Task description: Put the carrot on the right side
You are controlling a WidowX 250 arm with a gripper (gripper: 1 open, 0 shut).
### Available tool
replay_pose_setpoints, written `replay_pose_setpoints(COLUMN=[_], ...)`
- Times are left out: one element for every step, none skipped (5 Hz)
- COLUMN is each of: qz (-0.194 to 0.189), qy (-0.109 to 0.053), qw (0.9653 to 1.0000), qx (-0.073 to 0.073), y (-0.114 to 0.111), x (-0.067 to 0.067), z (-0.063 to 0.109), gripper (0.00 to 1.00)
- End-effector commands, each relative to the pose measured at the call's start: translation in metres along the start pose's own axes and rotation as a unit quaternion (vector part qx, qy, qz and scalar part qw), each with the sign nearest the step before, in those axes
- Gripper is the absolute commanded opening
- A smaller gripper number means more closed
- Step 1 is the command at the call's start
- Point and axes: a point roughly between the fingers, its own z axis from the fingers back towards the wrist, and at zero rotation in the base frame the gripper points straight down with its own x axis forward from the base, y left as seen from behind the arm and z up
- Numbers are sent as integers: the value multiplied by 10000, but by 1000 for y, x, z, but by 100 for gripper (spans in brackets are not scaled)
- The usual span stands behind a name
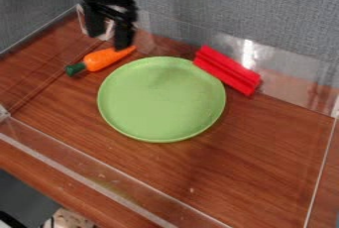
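Camera view: the end effector (107,32) hangs at upper left of the frame, fingers spread and grasping nothing, apparently just above the carrot (101,60). The carrot lies on the tabletop (265,143), beside the green plate (162,98). A red block (228,69) sits upper right.
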Motion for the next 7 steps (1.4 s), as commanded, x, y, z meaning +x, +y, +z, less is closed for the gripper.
replay_pose_setpoints(qz=[-368, -334, -312, -313, -520, -568, -499], qy=[-279, -290, -334, -399, -492, -525, -567], qw=[9987, 9989, 9989, 9987, 9974, 9970, 9971], qx=[195, 151, 107, 52, 75, 54, 33], y=[29, 46, 60, 68, 59, 55, 58], x=[10, 19, 29, 37, 38, 39, 31], z=[19, 1, -18, -33, -41, -46, -52], gripper=[100, 100, 100, 100, 100, 0, 0])
